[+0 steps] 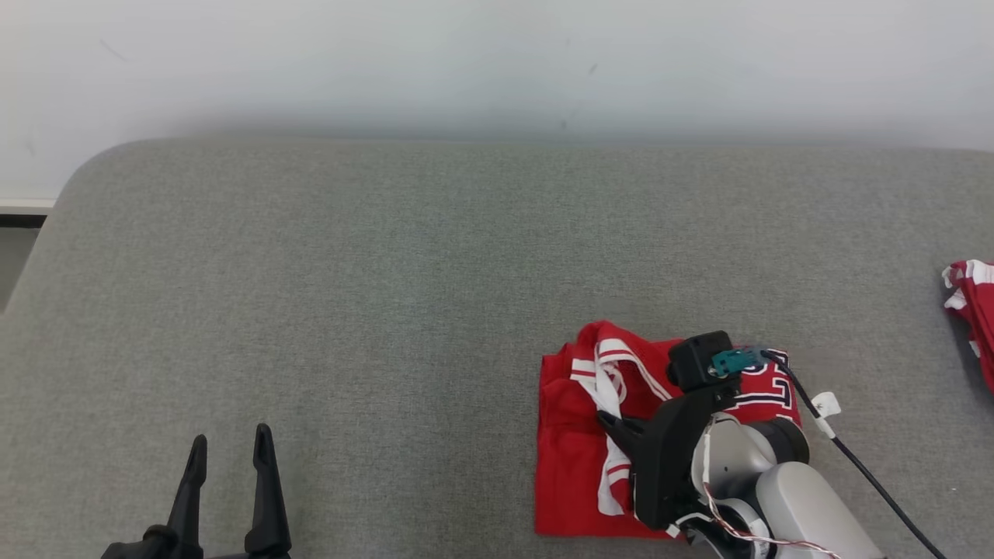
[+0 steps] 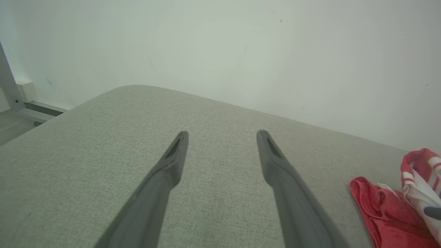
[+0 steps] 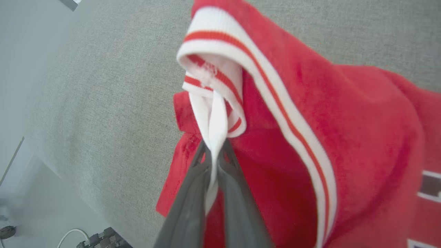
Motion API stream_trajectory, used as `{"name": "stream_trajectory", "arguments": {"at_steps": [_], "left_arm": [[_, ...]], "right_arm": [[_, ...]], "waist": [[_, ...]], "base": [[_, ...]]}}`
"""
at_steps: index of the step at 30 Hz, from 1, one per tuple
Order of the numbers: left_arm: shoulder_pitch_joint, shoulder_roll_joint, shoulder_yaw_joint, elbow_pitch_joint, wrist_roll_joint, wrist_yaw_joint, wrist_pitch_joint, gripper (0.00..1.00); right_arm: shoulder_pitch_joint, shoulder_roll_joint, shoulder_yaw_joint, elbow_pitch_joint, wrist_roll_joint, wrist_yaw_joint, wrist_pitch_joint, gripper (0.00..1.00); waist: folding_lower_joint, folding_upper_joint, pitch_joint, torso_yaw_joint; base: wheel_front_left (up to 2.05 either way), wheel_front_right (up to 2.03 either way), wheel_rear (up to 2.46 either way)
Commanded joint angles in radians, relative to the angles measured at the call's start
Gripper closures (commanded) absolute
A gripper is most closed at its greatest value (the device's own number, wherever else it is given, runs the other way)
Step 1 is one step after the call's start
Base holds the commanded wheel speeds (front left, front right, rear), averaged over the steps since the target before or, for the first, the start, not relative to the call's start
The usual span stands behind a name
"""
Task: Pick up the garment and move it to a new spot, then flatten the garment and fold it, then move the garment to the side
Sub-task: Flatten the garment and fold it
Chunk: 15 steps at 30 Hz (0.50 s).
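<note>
Garment (image 1: 571, 450) lies low on the right of the grey worktop (image 1: 349, 295), close in front of me. It is a red top with white striped trim (image 3: 215, 127), gathered into a rough, layered rectangle rather than spread out. My right fingers (image 3: 193, 193) are closed tight on a strip of that trim, which is drawn up into a ridge, while the rest of the garment rests on the worktop. My left fingers (image 2: 165, 172) stand wide and hold nothing, over bare worktop well to the left of the garment.

By my reckoning the first move is done and the folding is well on. The shape is compact, but the top layer is rumpled and the trim stands proud, so I would not call the fold finished. I cannot tell whether this pinch is for one more fold or to carry it aside. What is left is to settle the fold, then shift it to the side. Another red cloth (image 1: 971, 303) lies at the far right edge, well apart.
</note>
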Motion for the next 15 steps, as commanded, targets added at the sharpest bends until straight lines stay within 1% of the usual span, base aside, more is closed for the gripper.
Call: {"name": "stream_trajectory", "arguments": {"at_steps": [1,13,14,15], "left_arm": [[-0.009,-0.002,-0.002,0.002,-0.010,-0.001,-0.003,0.00],[-0.019,-0.002,-0.005,0.022,-0.015,-0.010,-0.003,0.00],[-0.020,-0.002,-0.005,0.024,-0.016,-0.011,-0.003,0.00],[-0.021,-0.002,-0.003,0.026,-0.016,-0.013,-0.003,0.00]], "right_arm": [[-0.013,0.007,0.006,0.010,0.009,-0.002,-0.007,1.00],[-0.087,0.035,0.072,0.166,0.067,-0.002,-0.062,0.99],[-0.092,0.035,0.077,0.173,0.069,-0.002,-0.068,0.17],[-0.097,0.035,0.078,0.178,0.070,-0.002,-0.079,0.00]], "waist": [[0.0000,-0.0001,0.002,0.008],[0.0000,-0.0001,0.011,0.044],[0.0000,-0.0001,0.011,0.045],[0.0000,-0.0001,0.011,0.046]], "base": [[0.00,0.00,0.00],[0.00,0.00,0.00],[0.00,0.00,0.00],[0.00,0.00,0.00]]}}
